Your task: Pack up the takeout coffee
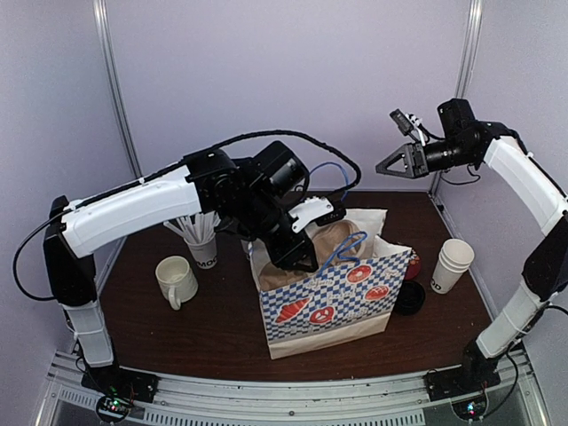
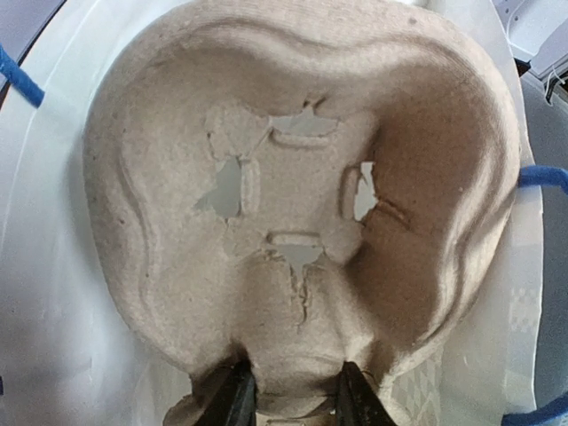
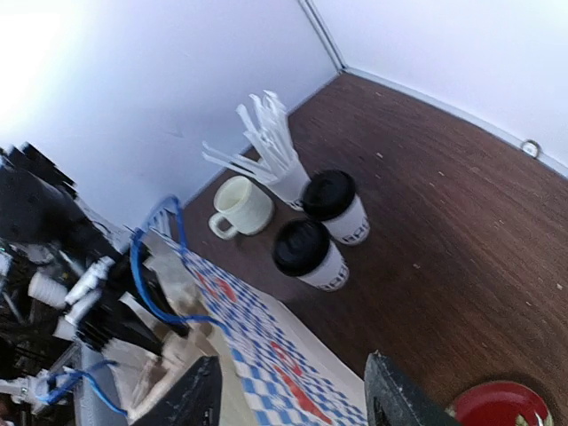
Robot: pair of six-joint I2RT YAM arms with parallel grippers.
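Gripping a pulp carrier [image 2: 293, 204], left pincer [image 2: 293, 397] hangs over the bag [image 1: 337, 306].

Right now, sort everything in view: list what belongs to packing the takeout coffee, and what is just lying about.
For the job:
- lidded coffee cup
- second lidded cup
- pulp cup carrier
- checkered paper bag

Probably just lying about:
- cream mug
- cup of straws
- stack of lidless white cups
- loose black lid
- red disc

Top: high behind bases, over table [image 1: 222, 333]. Left wrist: close on pulp tray [image 2: 177, 266]. Right wrist: high, shares bag [image 3: 275, 359] with top.
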